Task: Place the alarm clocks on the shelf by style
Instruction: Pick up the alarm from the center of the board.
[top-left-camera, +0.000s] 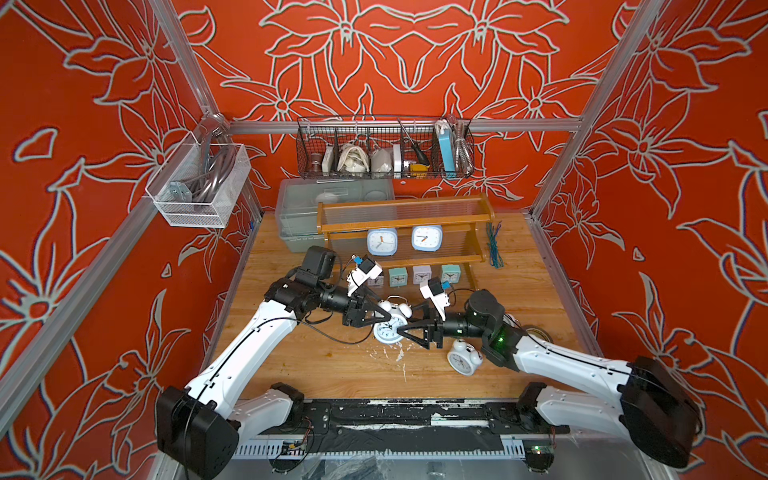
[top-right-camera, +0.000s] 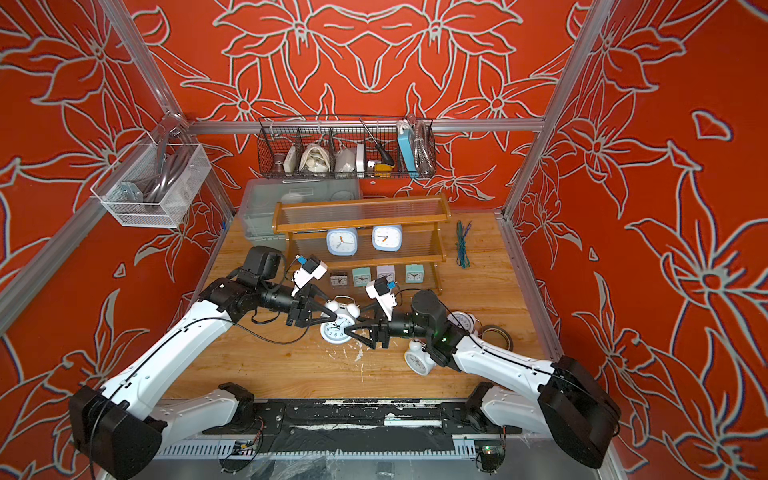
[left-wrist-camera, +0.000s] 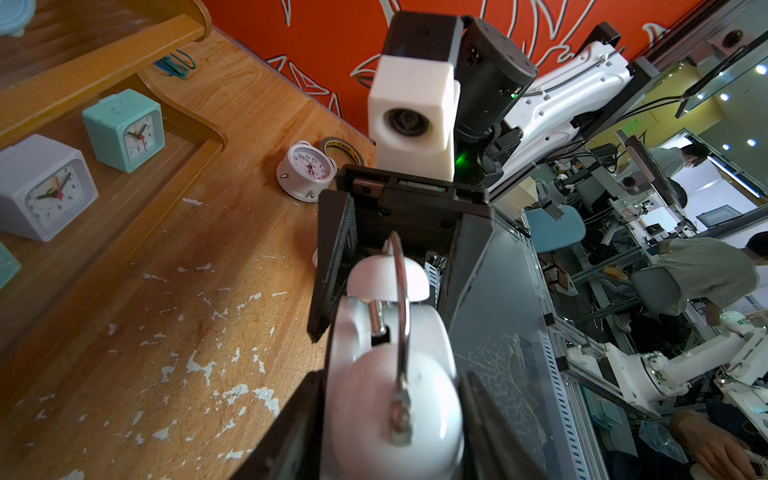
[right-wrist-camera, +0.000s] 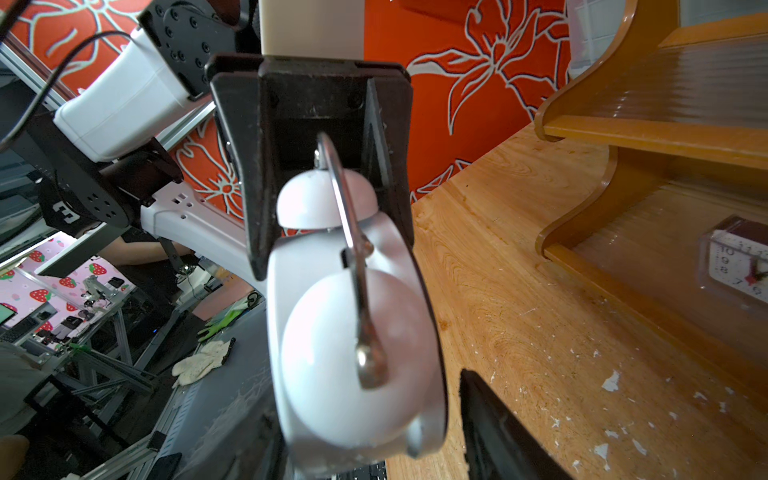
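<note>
A white twin-bell alarm clock (top-left-camera: 388, 330) (left-wrist-camera: 390, 374) (right-wrist-camera: 353, 332) hangs over the table's middle, my left gripper (top-left-camera: 384, 318) (left-wrist-camera: 390, 419) shut on its body. From the opposite side my right gripper (top-left-camera: 401, 330) (right-wrist-camera: 374, 436) straddles the same clock, open, one finger (right-wrist-camera: 498, 436) standing apart from it. A second twin-bell clock (top-left-camera: 463, 359) lies under the right arm, and a third one (top-right-camera: 463, 320) lies behind it. On the shelf (top-left-camera: 405, 226), two pale-blue clocks (top-left-camera: 382, 242) (top-left-camera: 427, 238) stand on the middle tier. Several tiny square clocks (top-left-camera: 422, 274) stand on the bottom tier.
A clear plastic bin (top-left-camera: 299, 216) stands behind the shelf's left end. A black wire basket (top-left-camera: 384, 149) hangs on the back wall and a white mesh basket (top-left-camera: 199, 187) on the left wall. A tape roll (top-right-camera: 496, 334) and green ties (top-left-camera: 494, 245) lie at the right.
</note>
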